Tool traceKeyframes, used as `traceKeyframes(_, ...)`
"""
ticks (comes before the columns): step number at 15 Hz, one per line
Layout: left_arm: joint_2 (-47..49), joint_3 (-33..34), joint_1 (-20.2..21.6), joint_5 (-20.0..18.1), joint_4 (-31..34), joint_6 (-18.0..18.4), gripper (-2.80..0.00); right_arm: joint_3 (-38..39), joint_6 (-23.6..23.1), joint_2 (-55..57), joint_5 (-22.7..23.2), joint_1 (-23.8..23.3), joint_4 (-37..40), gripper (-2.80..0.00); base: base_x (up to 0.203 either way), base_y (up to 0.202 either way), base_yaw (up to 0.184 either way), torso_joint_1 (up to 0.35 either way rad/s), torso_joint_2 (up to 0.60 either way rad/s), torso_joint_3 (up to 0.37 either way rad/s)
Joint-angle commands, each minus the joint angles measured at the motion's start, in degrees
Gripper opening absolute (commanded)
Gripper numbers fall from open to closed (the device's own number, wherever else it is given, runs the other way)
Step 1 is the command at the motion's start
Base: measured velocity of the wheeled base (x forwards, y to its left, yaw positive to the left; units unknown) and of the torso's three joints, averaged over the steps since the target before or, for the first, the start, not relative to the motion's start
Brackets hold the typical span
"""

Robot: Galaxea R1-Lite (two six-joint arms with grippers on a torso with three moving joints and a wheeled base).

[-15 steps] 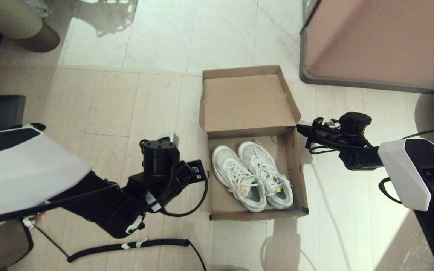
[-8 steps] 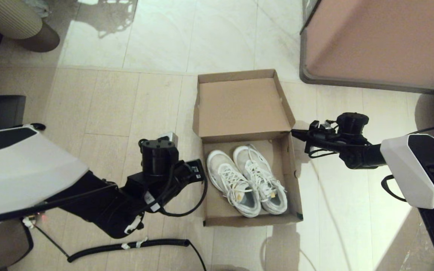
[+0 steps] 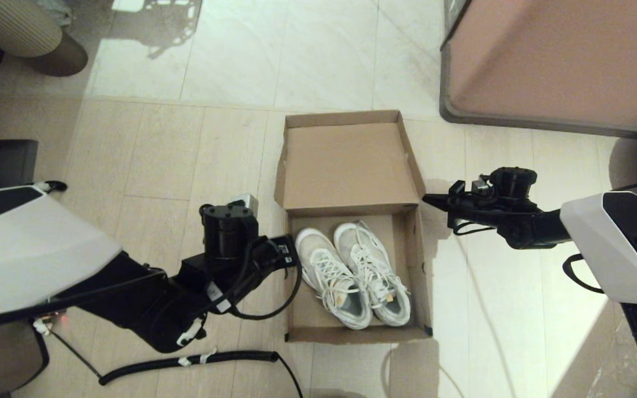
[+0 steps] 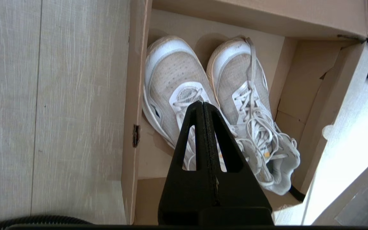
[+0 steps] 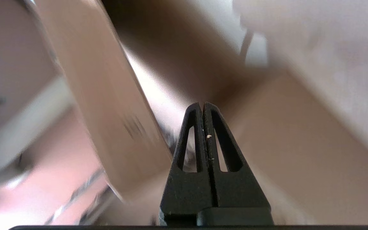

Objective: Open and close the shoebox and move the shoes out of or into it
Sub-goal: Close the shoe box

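Observation:
The brown cardboard shoebox [image 3: 346,163] lies on the floor with its lid folded back. Both white lace-up shoes [image 3: 351,273] rest side by side inside it. My right gripper [image 3: 426,200] is shut, its tip against the box's far right corner where lid meets wall. My left gripper [image 3: 290,253] is shut and empty at the box's left wall. In the left wrist view, the left gripper [image 4: 202,103] hangs over the shoes [image 4: 171,70], next to the box wall [image 4: 133,95]. The right wrist view shows the right gripper [image 5: 202,103] close to blurred cardboard [image 5: 107,95].
A large pinkish-brown cabinet [image 3: 562,55] stands at the far right, close behind the right arm. A coiled black cable [image 3: 186,362] lies on the floor near the left arm. A ribbed beige object [image 3: 20,27] sits at the far left corner.
The right gripper has moved left against the box corner. The shoebox, with the shoes in it, has slid left and nearer to me. The left arm shifted slightly.

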Motion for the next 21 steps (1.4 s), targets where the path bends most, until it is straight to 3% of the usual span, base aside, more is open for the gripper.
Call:
traceKeyframes(1,-0.62,0.45,0.00,0.09,-0.30,-0.12,-2.80,-7.61,0.03,3.89,-3.33,0.25,2.83,-2.80,0.000,0.000,0.000,0.000,0.00,0.000)
traceKeyframes(4,-1.49,1.41,0.09,0.09,-0.30,-0.12,-2.80,-8.35,-2.59,7.00,-4.62,1.97,3.93,-2.80,0.000,0.000,0.000,0.000,0.00,0.000)
traceKeyframes(12,-2.22,2.82,0.18,0.09,-0.30,-0.04,-2.80,-8.35,-2.58,9.51,-1.76,3.47,-2.88,-2.80,0.000,0.000,0.000,0.000,0.00,0.000)
traceKeyframes(14,-2.30,2.91,0.18,0.09,-0.30,-0.04,-2.80,-7.99,-2.42,9.33,0.94,3.41,-3.20,-2.80,0.000,0.000,0.000,0.000,0.00,0.000)
traceKeyframes(17,-2.13,2.88,0.18,0.09,-0.30,-0.12,-2.80,-5.49,-2.42,7.43,8.56,2.91,-3.54,-2.80,0.000,0.000,0.000,0.000,0.00,0.000)
traceKeyframes(21,-1.47,2.55,0.15,0.09,-0.30,-0.30,-2.80,2.66,-3.17,3.08,10.34,2.81,-3.48,-2.80,0.000,0.000,0.000,0.000,0.00,0.000)
